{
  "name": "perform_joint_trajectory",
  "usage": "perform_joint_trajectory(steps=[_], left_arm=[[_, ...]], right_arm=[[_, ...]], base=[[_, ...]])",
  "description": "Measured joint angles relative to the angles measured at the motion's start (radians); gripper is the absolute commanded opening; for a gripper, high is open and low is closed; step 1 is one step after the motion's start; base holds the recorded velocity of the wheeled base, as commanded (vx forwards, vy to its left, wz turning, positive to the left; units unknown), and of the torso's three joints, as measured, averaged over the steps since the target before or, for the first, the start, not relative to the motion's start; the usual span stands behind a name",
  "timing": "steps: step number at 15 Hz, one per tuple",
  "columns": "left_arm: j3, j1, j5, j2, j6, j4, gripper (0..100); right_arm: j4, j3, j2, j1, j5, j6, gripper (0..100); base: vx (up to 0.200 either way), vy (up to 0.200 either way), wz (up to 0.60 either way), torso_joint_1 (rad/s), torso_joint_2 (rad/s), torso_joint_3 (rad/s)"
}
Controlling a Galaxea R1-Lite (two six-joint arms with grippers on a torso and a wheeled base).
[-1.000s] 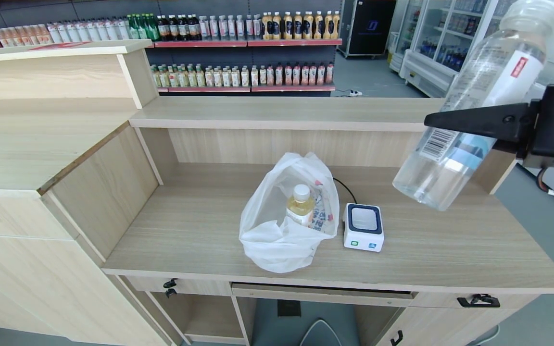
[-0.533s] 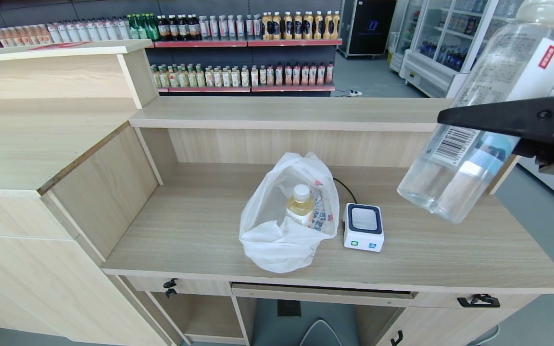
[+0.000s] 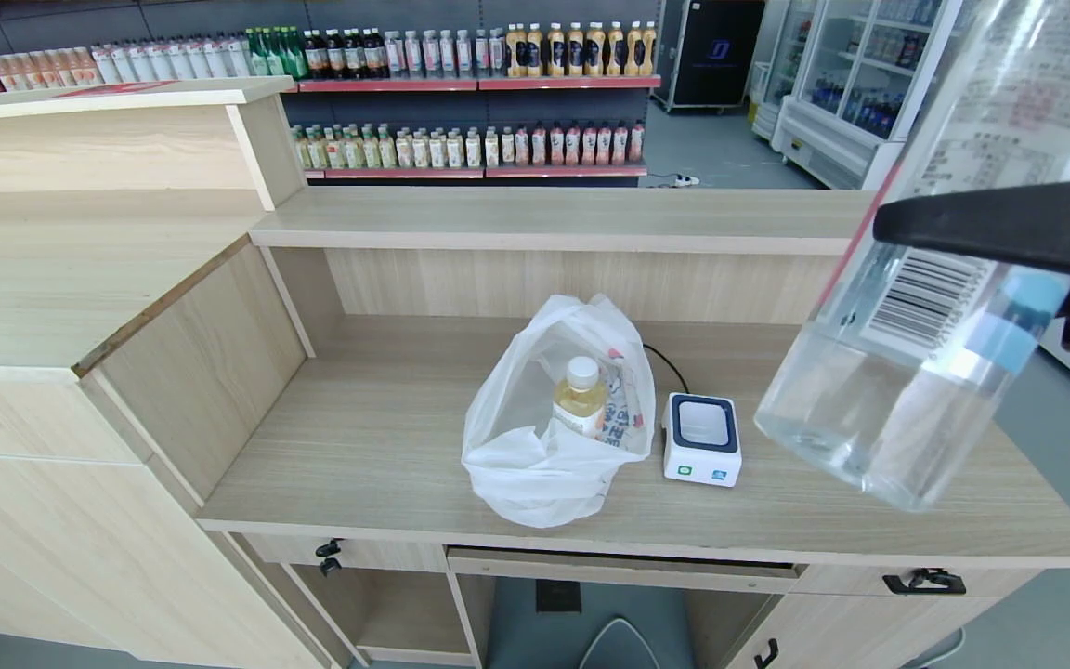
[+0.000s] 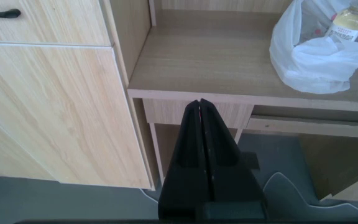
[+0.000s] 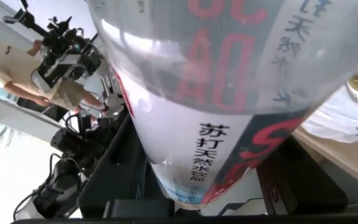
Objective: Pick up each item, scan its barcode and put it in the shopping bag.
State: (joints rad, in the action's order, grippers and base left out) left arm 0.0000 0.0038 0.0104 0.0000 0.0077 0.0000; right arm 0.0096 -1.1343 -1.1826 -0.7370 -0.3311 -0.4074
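Note:
My right gripper (image 3: pixel 1009 243) is shut on a clear water bottle (image 3: pixel 906 307) with a white label, held tilted high above the counter's right side, close to the head camera, its barcode facing the camera. The same bottle (image 5: pixel 229 106) looms large in the right wrist view. A white shopping bag (image 3: pixel 544 418) stands open mid-counter with a yellow drink bottle (image 3: pixel 580 395) inside. Just right of it sits the white barcode scanner (image 3: pixel 702 437). My left gripper (image 4: pixel 201 134) is shut and empty, raised in front of the counter's left end, where the bag (image 4: pixel 322 46) also shows.
The wooden counter (image 3: pixel 386 446) has a raised back ledge and a taller cabinet on the left. Drawers with black handles (image 3: pixel 923 583) sit under the counter. Shelves of bottled drinks (image 3: pixel 461 93) line the back of the room.
The right gripper has brought the water bottle closer to the head camera, so it looks much larger. The bag, scanner and left arm have stayed put.

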Motion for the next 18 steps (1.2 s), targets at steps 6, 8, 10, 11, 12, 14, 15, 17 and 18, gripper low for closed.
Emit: perform_joint_trajectory(steps=[6,8,10,11,12,14,15,17,18], left_arm=[[0.0,0.001,0.0,0.0,0.0,0.0,0],[0.0,0.0,0.0,0.0,0.0,0.0,0],[0.0,0.0,0.0,0.0,0.0,0.0,0],[0.0,0.0,0.0,0.0,0.0,0.0,0],[0.0,0.0,0.0,0.0,0.0,0.0,0],[0.0,0.001,0.0,0.0,0.0,0.0,0],[0.0,0.0,0.0,0.0,0.0,0.0,0],[0.0,0.0,0.0,0.0,0.0,0.0,0],[0.0,0.0,0.0,0.0,0.0,0.0,0]], right_arm=[[0.001,-0.006,0.007,-0.077,0.0,0.01,0],[0.033,-0.008,0.014,-0.093,0.0,0.01,0],[0.085,-0.01,0.026,-0.098,0.0,0.01,0],[0.102,-0.01,0.032,-0.1,0.0,0.01,0],[0.105,-0.01,0.037,-0.101,0.0,0.01,0],[0.105,-0.016,0.038,-0.103,0.001,0.01,0],[0.105,-0.025,0.036,-0.103,0.001,0.01,0],[0.107,-0.042,0.031,-0.103,0.0,0.01,0],[0.106,-0.048,0.028,-0.105,0.0,0.01,0]], base=[[0.0,0.0,0.0,0.0,0.0,0.0],[0.0,0.0,0.0,0.0,0.0,0.0],[0.0,0.0,0.0,0.0,0.0,0.0],[0.0,0.0,0.0,0.0,0.0,0.0],[0.0,0.0,0.0,0.0,0.0,0.0],[0.0,0.0,0.0,0.0,0.0,0.0],[0.0,0.0,0.0,0.0,0.0,0.0],[0.0,0.0,0.0,0.0,0.0,0.0],[0.0,0.0,0.0,0.0,0.0,0.0]])
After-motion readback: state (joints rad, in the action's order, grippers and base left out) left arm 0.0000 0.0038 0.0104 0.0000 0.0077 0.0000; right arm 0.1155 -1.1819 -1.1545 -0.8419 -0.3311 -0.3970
